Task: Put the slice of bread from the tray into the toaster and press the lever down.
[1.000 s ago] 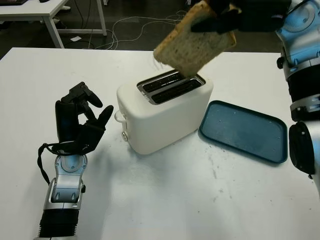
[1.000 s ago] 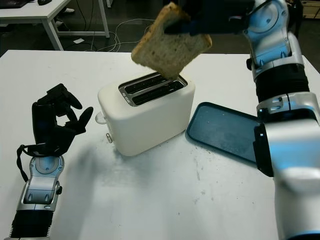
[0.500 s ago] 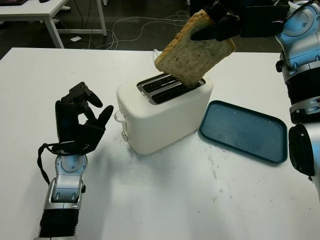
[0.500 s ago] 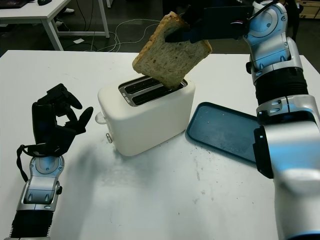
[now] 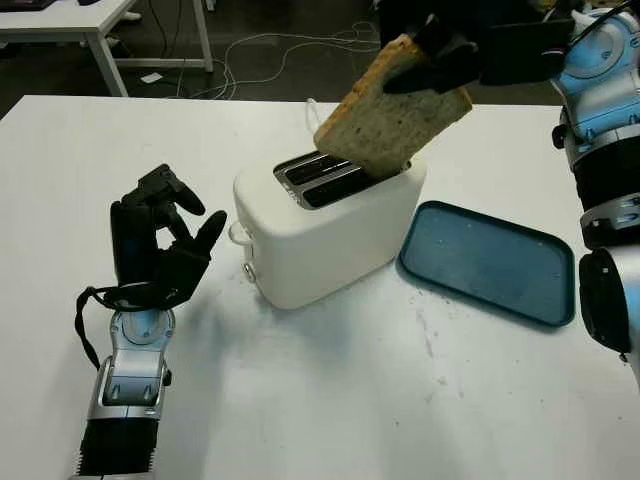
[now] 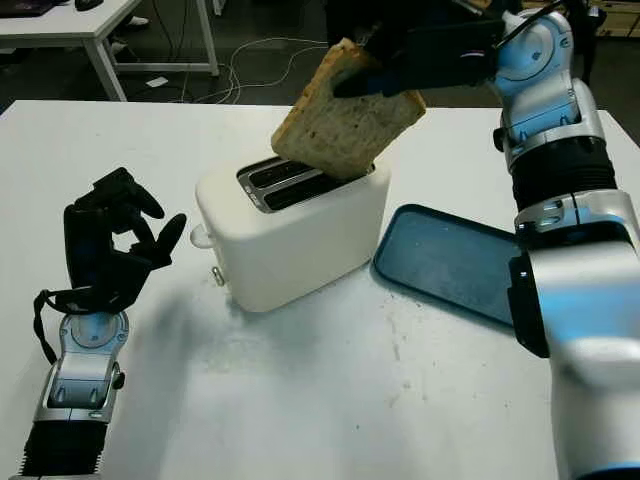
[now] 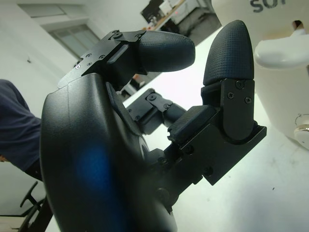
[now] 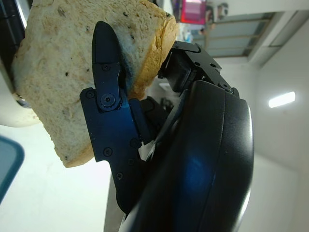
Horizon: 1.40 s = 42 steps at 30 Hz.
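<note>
Here the white tabletop (image 5: 330, 400) stands in a room where cables trail on the dark floor (image 5: 260, 50) beyond it. At the left, the left robot hand (image 5: 160, 245) is raised upright above the tabletop with fingers curled and holding nothing. Right of it sits the white two-slot plastic toaster (image 5: 320, 235). Above it, the right robot hand (image 5: 440, 50) pinches the tilted, tan speckled slice of bread (image 5: 395, 110), whose lower corner dips at the front slot. Farther right lies the flat dark-blue rectangular tray (image 5: 490, 262), nothing on it.
</note>
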Each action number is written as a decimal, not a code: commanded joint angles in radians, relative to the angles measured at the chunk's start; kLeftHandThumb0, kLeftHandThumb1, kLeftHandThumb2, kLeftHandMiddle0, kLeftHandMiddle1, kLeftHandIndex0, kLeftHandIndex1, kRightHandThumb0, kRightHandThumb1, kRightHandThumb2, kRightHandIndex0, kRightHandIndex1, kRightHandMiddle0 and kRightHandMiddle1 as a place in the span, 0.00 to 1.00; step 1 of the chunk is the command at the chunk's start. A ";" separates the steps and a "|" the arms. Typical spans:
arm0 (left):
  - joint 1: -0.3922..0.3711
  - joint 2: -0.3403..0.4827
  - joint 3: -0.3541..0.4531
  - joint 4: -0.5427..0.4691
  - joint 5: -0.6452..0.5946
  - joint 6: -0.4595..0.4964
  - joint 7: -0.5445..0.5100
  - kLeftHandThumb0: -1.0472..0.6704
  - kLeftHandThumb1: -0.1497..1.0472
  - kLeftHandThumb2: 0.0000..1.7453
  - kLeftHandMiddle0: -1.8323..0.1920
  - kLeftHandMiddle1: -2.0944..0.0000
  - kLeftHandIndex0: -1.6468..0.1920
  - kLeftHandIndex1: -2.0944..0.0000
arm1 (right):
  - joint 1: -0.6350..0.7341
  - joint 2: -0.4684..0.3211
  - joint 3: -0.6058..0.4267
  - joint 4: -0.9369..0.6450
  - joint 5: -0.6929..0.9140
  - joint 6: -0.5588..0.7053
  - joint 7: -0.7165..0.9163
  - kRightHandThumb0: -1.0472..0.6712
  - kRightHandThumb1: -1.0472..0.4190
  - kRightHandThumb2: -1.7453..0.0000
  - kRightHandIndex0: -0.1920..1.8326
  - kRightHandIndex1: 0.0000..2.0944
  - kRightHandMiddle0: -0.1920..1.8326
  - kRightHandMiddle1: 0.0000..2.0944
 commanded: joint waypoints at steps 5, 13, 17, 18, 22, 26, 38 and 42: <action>0.008 0.000 0.000 -0.006 0.007 0.001 0.005 0.18 0.38 0.55 0.34 0.17 0.47 0.17 | 0.012 -0.004 0.053 -0.015 -0.025 -0.035 0.064 0.33 0.09 0.75 0.62 0.83 0.48 0.83; 0.011 -0.002 0.000 -0.005 0.006 -0.005 0.007 0.18 0.39 0.55 0.34 0.17 0.47 0.17 | 0.015 -0.003 0.108 -0.110 -0.060 -0.017 0.129 0.34 0.09 0.76 0.63 0.83 0.49 0.83; 0.014 -0.001 0.000 -0.005 0.002 -0.006 0.005 0.19 0.38 0.56 0.34 0.17 0.47 0.17 | 0.009 0.003 0.136 -0.162 -0.081 -0.020 0.145 0.35 0.09 0.76 0.63 0.83 0.49 0.83; 0.014 -0.001 0.001 -0.005 0.001 -0.007 0.004 0.19 0.38 0.56 0.34 0.17 0.47 0.17 | 0.009 0.006 0.142 -0.176 -0.089 -0.019 0.144 0.35 0.09 0.77 0.63 0.83 0.49 0.83; 0.014 -0.004 0.001 -0.001 -0.008 -0.012 0.003 0.19 0.38 0.55 0.34 0.17 0.47 0.17 | 0.001 0.022 0.157 -0.205 -0.090 -0.023 0.151 0.36 0.09 0.79 0.64 0.83 0.50 0.83; 0.016 -0.006 -0.004 -0.009 0.003 0.004 0.007 0.18 0.39 0.55 0.34 0.17 0.47 0.17 | -0.006 0.046 0.183 -0.237 -0.117 -0.010 0.143 0.35 0.09 0.78 0.65 0.83 0.51 0.83; 0.020 -0.003 0.000 -0.003 0.000 -0.010 0.010 0.19 0.38 0.55 0.34 0.17 0.47 0.17 | -0.012 0.047 0.236 -0.223 -0.180 -0.113 0.145 0.14 0.09 0.89 0.26 0.52 0.45 0.14; 0.019 -0.006 -0.001 -0.002 -0.003 -0.009 0.008 0.18 0.38 0.56 0.34 0.17 0.46 0.17 | -0.004 0.034 0.210 -0.202 -0.186 -0.141 0.077 0.16 0.09 0.94 0.19 0.52 0.42 0.06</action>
